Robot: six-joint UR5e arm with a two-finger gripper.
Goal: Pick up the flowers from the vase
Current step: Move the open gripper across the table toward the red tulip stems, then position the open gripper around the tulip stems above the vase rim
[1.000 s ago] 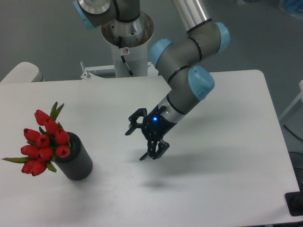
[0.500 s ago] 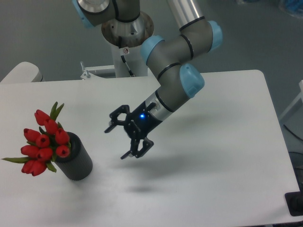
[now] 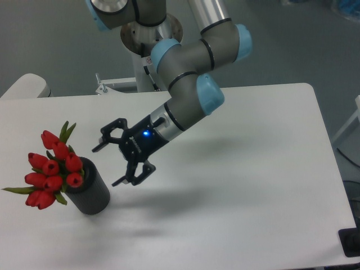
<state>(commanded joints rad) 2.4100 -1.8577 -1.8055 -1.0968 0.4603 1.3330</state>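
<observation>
A white table (image 3: 253,185) filled most of the view, with grey floor behind it and the arm's pedestal at the far edge. The vase (image 3: 91,193), a dark cylinder, stood near the table's left front, and the flowers (image 3: 52,171) sat in its mouth, the red buds leaning out up and to the left over the rim so that the bunch's long axis tilted away from the arm. The gripper (image 3: 110,163) hung above the table just to the right of the vase, its two fingers spread wide and empty, pointing leftward toward the bunch. It was near the vase but apart from it, and touched neither vase nor blooms. The buds lay to the left of the open fingers, beyond the vase's rim. A grasp would probably call for further leftward travel, so the fingers straddle the stems.
</observation>
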